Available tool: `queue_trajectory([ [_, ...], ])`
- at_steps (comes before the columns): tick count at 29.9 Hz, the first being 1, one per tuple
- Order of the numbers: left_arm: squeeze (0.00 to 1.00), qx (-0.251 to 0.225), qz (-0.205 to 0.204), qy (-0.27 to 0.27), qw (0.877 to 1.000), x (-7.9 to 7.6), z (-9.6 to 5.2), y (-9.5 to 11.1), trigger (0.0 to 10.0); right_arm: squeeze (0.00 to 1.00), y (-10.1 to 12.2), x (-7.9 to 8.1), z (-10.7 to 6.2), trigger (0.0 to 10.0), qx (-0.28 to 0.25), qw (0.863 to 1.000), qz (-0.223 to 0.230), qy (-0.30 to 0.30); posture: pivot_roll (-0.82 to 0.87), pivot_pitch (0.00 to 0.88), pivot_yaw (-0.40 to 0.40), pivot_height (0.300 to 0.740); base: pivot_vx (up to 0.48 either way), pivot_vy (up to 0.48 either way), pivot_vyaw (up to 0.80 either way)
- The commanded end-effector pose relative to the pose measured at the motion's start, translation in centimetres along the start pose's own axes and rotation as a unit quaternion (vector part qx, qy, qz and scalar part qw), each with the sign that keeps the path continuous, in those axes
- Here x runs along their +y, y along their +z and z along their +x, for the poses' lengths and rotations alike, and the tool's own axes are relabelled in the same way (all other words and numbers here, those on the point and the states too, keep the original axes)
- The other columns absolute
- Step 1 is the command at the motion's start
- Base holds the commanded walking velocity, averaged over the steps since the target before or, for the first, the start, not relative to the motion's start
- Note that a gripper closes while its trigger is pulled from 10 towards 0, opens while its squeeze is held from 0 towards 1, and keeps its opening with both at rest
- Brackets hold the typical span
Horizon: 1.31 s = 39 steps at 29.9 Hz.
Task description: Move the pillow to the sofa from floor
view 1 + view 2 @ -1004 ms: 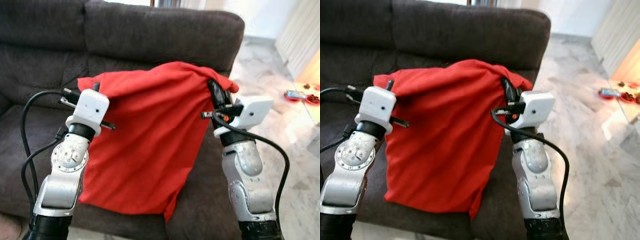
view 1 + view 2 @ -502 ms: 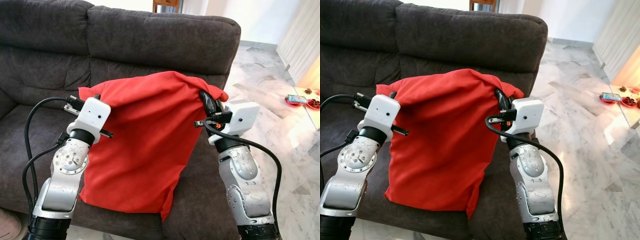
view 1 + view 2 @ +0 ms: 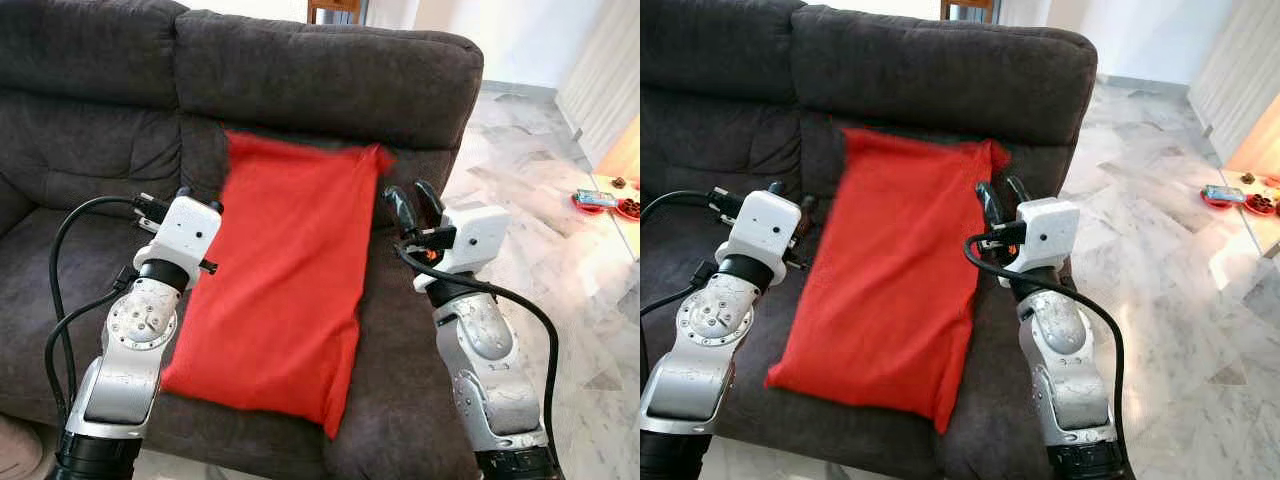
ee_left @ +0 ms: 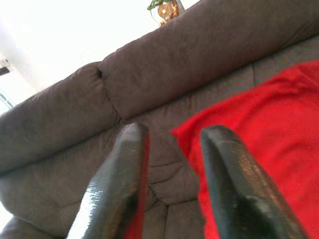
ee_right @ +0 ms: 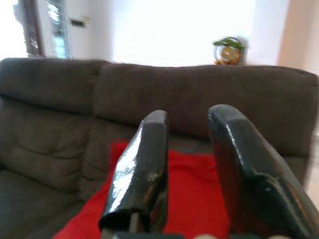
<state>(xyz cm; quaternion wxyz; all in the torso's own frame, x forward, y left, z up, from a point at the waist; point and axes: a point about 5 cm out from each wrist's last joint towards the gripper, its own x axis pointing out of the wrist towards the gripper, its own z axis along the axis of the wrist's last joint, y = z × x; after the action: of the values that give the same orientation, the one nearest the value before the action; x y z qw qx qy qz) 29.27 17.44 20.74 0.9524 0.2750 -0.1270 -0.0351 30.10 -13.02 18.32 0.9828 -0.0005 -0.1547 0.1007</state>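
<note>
Nearest, the left gripper (image 3: 198,199) and right gripper (image 3: 414,203) are hovering on either side of a red pillow (image 3: 280,280), both with fingers spread apart and gripping nothing. Between them the pillow is lying on the dark grey sofa (image 3: 330,70), its top leaning against the backrest and its bottom corner overhanging the seat edge, apparently just let go. Beyond, marble floor (image 3: 520,160) is stretching away.
</note>
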Motion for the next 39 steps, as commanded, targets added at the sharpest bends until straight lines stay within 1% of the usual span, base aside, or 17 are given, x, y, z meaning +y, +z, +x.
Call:
queue_trajectory([
  [1,0.0,0.033,-0.003,-0.004,0.999,-0.4,-0.5,-1.5,10.0,0.0,-1.1,-2.0,-0.4,10.0,0.021,0.999,-0.021,-0.046,0.16,0.095,-0.076,0.74,0.0,0.0,0.0],
  [3,0.0,0.052,-0.01,-0.007,0.999,-0.7,-1.0,-2.7,10.0,0.0,-2.2,-3.5,-0.8,10.0,0.045,0.995,-0.042,-0.077,0.15,0.097,-0.078,0.74,0.0,0.0,0.0],
  [6,0.0,0.106,-0.021,-0.007,0.994,-1.1,-2.3,-5.9,10.0,0.0,-4.8,-6.3,-2.2,10.0,0.1,0.985,-0.072,-0.123,0.15,0.092,-0.08,0.74,0.0,0.0,0.0],
  [7,0.0,0.142,-0.023,-0.006,0.99,-1.2,-3.3,-8.0,10.0,0.0,-6.6,-8.1,-3.6,10.0,0.143,0.974,-0.095,-0.149,0.15,0.093,-0.081,0.74,0.0,0.0,0.0],
  [9,0.0,0.178,-0.027,-0.002,0.984,-1.2,-4.3,-10.0,10.0,0.0,-8.2,-9.7,-5.2,10.0,0.182,0.96,-0.113,-0.18,0.16,0.092,-0.082,0.74,0.0,0.0,0.0],
  [12,0.0,0.207,-0.028,-0.002,0.978,-1.2,-5.3,-11.6,10.0,0.0,-9.4,-10.8,-6.5,10.0,0.211,0.95,-0.114,-0.201,0.15,0.089,-0.081,0.74,0.0,0.0,0.0],
  [16,0.0,0.287,-0.048,-0.008,0.957,-1.9,-8.5,-15.8,10.0,0.0,-13.2,-12.8,-10.8,10.0,0.31,0.912,-0.129,-0.235,0.14,0.082,-0.074,0.74,0.0,0.0,0.0],
  [18,0.0,0.311,-0.06,-0.013,0.948,-2.3,-9.5,-17.0,10.0,0.0,-14.4,-13.0,-12.3,10.0,0.348,0.897,-0.131,-0.239,0.15,0.075,-0.075,0.74,0.0,0.0,0.0],
  [19,0.0,0.33,-0.073,-0.019,0.941,-3.0,-10.4,-18.1,10.0,0.0,-15.4,-13.1,-13.9,10.0,0.384,0.88,-0.125,-0.249,0.15,0.069,-0.077,0.74,0.0,0.0,0.0],
  [20,0.0,0.338,-0.079,-0.023,0.937,-3.3,-10.8,-18.5,10.0,0.0,-15.8,-13.1,-14.6,10.0,0.398,0.873,-0.121,-0.253,0.15,0.069,-0.077,0.74,0.0,0.0,0.0],
  [21,0.0,0.364,-0.086,-0.033,0.927,-4.1,-11.8,-19.4,10.0,0.0,-16.5,-13.0,-16.0,10.0,0.426,0.86,-0.115,-0.256,0.15,0.06,-0.076,0.74,0.0,0.0,0.0],
  [25,0.0,0.399,-0.095,-0.058,0.91,-5.9,-13.4,-20.7,10.0,0.0,-17.9,-12.1,-18.7,10.0,0.484,0.833,-0.102,-0.249,0.12,0.033,-0.076,0.74,0.0,0.0,0.0],
  [26,0.0,0.415,-0.106,-0.061,0.902,-6.6,-14.1,-21.2,10.0,0.0,-18.5,-11.6,-20.1,10.0,0.514,0.816,-0.103,-0.242,0.13,0.024,-0.077,0.74,0.0,0.0,0.0],
  [28,0.0,0.428,-0.114,-0.058,0.895,-6.9,-14.7,-21.6,10.0,0.0,-18.8,-11.3,-21.2,10.0,0.531,0.803,-0.094,-0.252,0.14,0.01,-0.079,0.74,0.0,0.0,0.0],
  [30,0.0,0.43,-0.12,-0.052,0.893,-6.9,-14.8,-21.7,10.0,0.0,-18.9,-11.2,-21.4,10.0,0.535,0.801,-0.094,-0.253,0.14,0.01,-0.079,0.74,0.0,0.0,0.0],
  [33,0.0,0.473,-0.143,-0.038,0.868,-7.2,-16.6,-22.8,10.0,0.0,-19.3,-10.8,-22.4,10.0,0.55,0.787,-0.075,-0.269,0.14,0.0,-0.075,0.74,0.0,0.0,0.0],
  [39,0.0,0.49,-0.159,-0.028,0.857,-7.7,-17.3,-23.1,10.0,0.0,-19.7,-10.0,-22.8,10.0,0.563,0.781,-0.055,-0.264,0.14,0.0,-0.073,0.74,0.0,0.0,0.0],
])
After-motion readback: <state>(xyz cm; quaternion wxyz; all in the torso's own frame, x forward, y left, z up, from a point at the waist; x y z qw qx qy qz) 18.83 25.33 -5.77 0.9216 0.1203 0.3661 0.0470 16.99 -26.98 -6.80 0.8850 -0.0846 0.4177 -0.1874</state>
